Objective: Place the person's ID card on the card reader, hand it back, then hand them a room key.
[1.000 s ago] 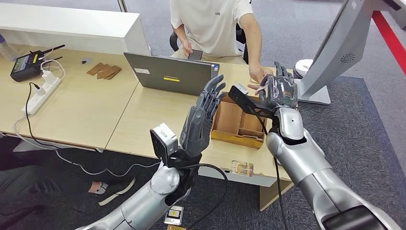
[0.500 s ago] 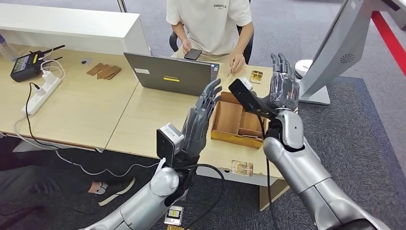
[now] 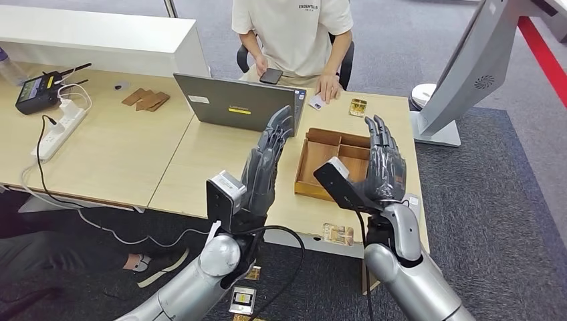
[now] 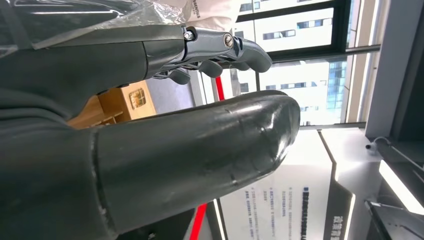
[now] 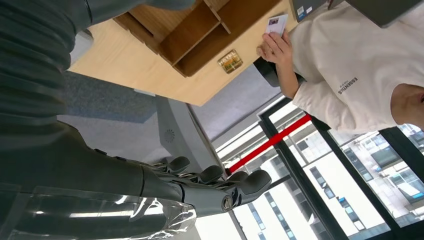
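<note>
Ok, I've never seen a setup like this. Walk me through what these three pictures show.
This is a humanoid robot at a wooden desk facing a seated person. The wide picture comes from a camera on its head, looking down at its own silver arms. The other two come from cameras at its wrists, so they look turned and the dark fingers loom large. Its left hand and right hand are raised with fingers straight, holding nothing. On the desk are a grey laptop, a wooden tray with compartments, and a small gold-patterned object beside it. The person's hand rests on a white card, and their other hand holds a phone.
</note>
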